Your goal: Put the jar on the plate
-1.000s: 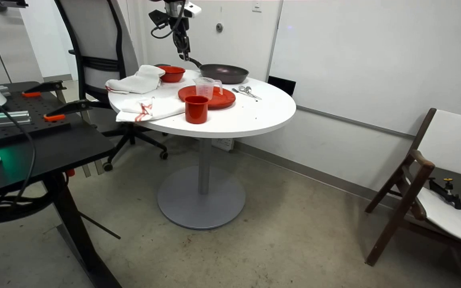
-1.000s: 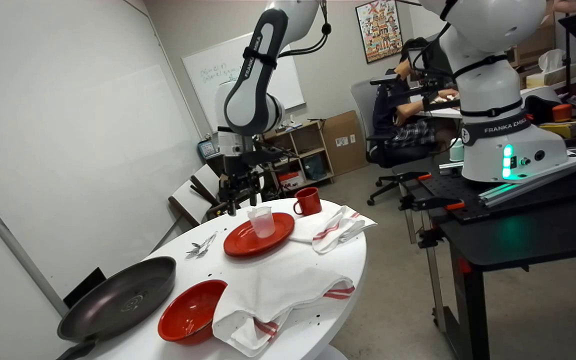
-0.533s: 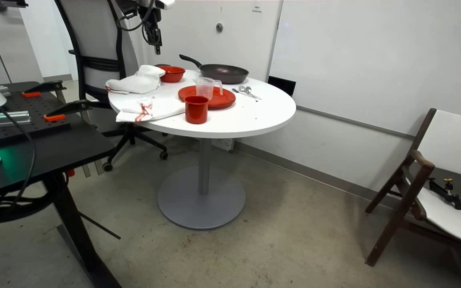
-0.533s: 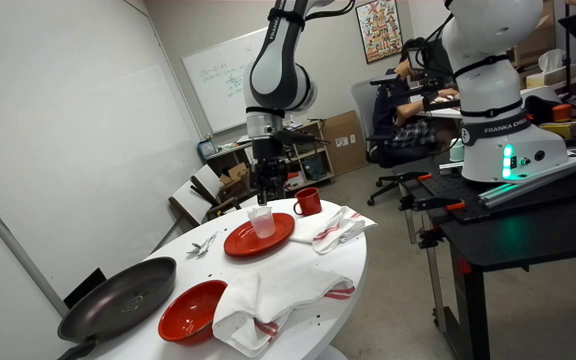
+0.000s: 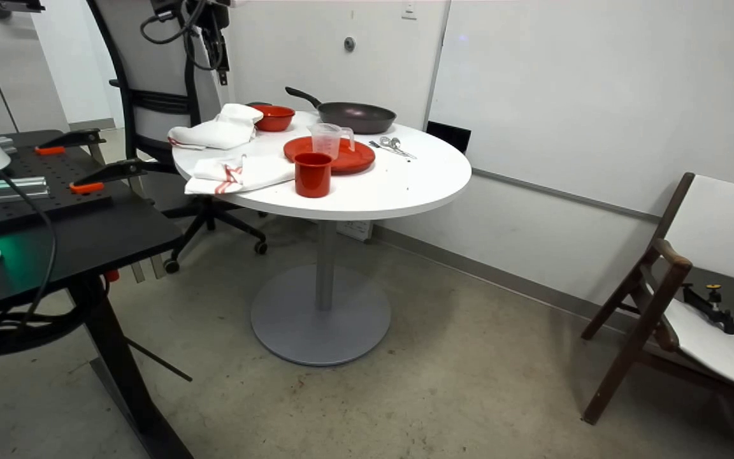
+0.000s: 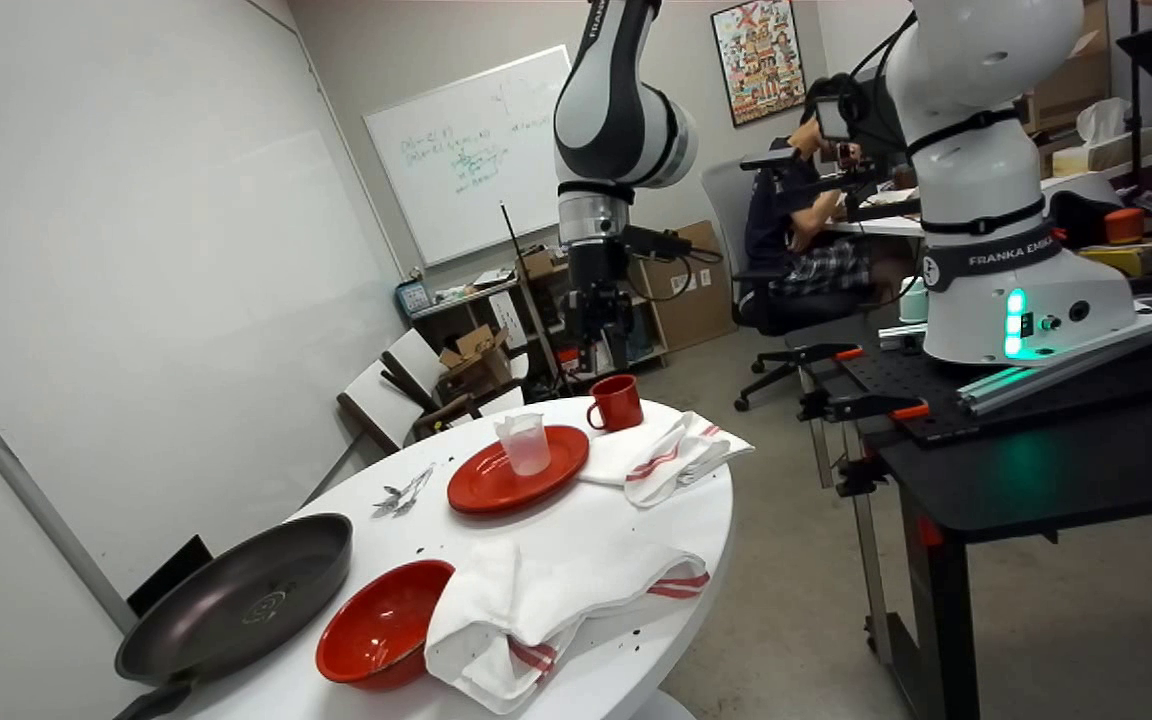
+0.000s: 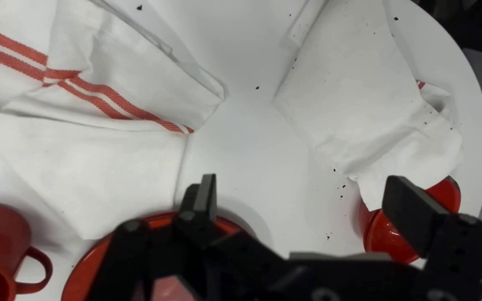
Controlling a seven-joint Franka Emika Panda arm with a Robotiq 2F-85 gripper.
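The jar, a clear plastic measuring cup with a handle [image 5: 325, 141], stands upright on the flat round red plate [image 5: 360, 160]. In an exterior view the jar [image 6: 527, 452] sits on the plate [image 6: 481, 490] toward its rear edge. My gripper [image 5: 223, 78] is raised above the table's level, off to the side of the plate. It also shows high behind the red mug in an exterior view [image 6: 603, 358]. In the wrist view my gripper [image 7: 301, 180] is wide open with nothing between its fingers. The plate [image 7: 94, 261] and a bit of the jar [image 7: 172, 289] are mostly hidden behind it.
A red mug [image 6: 618, 403] stands close to the plate. White towels with red stripes [image 6: 576, 590] [image 6: 676, 465] lie on the round white table [image 6: 416, 540]. A red bowl [image 6: 386, 625], a black frying pan [image 6: 236, 600] and metal spoons [image 6: 404, 495] are there too. An office chair [image 5: 150, 57] stands behind.
My gripper has moved left in an exterior view, away from above the pan handle. In an exterior view it has moved right, from near the jar toward the mug. Jar and plate are unmoved.
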